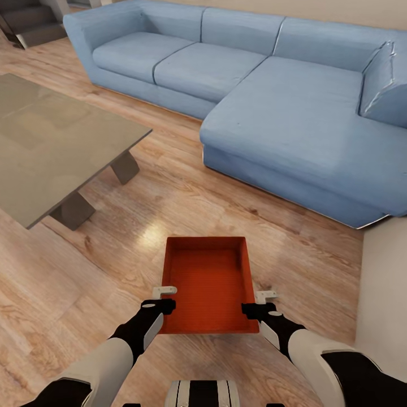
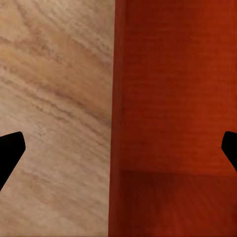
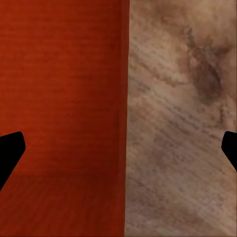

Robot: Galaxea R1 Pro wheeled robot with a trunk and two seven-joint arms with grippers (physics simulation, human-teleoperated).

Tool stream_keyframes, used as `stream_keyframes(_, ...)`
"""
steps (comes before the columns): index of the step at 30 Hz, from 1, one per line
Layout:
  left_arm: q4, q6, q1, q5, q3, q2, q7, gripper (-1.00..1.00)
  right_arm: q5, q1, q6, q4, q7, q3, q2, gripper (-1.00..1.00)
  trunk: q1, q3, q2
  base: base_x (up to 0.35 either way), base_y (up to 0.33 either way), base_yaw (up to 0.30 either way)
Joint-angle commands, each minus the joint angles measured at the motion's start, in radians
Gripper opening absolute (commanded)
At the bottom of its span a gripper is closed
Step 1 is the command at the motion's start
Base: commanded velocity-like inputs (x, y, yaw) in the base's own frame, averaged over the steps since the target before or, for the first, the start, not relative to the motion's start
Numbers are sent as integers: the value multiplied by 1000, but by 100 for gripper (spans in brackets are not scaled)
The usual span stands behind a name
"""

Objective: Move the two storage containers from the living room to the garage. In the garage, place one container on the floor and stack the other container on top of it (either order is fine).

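Left end effector (image 1: 165, 298) sits at the near left corner of the storage container (image 1: 207, 282), and on my left wrist feed its two dark fingertips (image 2: 11, 150) stand wide apart, one over the wood floor (image 2: 54, 108) and the other over the orange-red interior, with the container's left wall running between them; they straddle that wall without closing on it, as far as I can see. I have the container itself lying open-topped on the light wood plank floor (image 1: 68, 282) of the living room, straight ahead of the trunk, long axis pointing away from me toward the blue corner sofa (image 1: 271, 96), well apart from it. Off to the left of it stands a low grey tabletop (image 1: 51, 141) on angled legs. Moving right, my right end effector (image 1: 261, 302) mirrors the left one at the container's near right corner. On the right wrist feed its fingertips (image 3: 11, 153) are likewise spread wide, one above the container's inside, one above the floor, the right wall (image 3: 124, 113) between them. A pale wall (image 1: 384, 294) edges my head view at far right.
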Motion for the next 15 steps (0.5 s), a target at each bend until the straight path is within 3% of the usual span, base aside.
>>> stream_keyframes(1, -2, 5, 0, 10, -9, 1, 7, 100, 0, -1, -3, 1, -4, 2, 0, 100, 0, -1, 0, 0, 0, 0)
stream_keyframes(15, -3, 5, 0, 10, -6, 1, 7, 100, -1, -1, -4, 1, -4, 2, 0, 100, 0, -1, 0, 0, 0, 0)
